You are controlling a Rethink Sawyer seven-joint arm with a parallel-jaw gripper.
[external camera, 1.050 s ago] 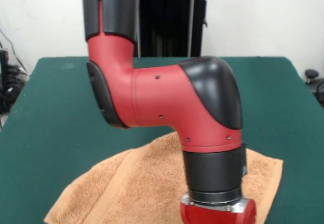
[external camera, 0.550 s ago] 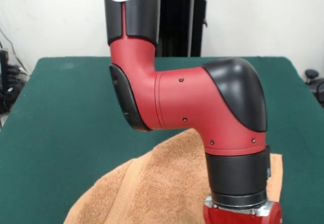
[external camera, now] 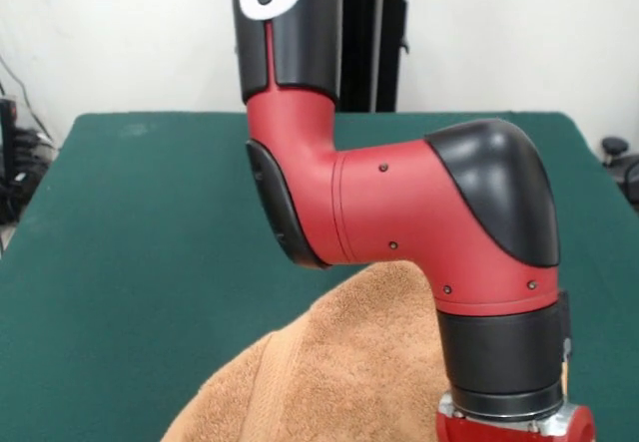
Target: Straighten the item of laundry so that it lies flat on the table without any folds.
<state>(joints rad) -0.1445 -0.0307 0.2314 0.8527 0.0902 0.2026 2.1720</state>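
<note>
Towel [external camera: 339, 362] humped on green table [external camera: 130, 242], lower part cut off by frame; arm [external camera: 419, 222] blocks right side. Gripper below frame, finger state indeterminable. No writing legible.

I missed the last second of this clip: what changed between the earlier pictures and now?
The arm shifted toward the picture's right, and the towel shifted right with it, bunching up higher. The gripper lies below the picture's bottom edge, so no grasp shows. The table stayed as it was.

One camera only, set well above the tabletop [external camera: 120, 222], facing the arm [external camera: 399, 222]. It sits close; the arm fills the frame.
</note>
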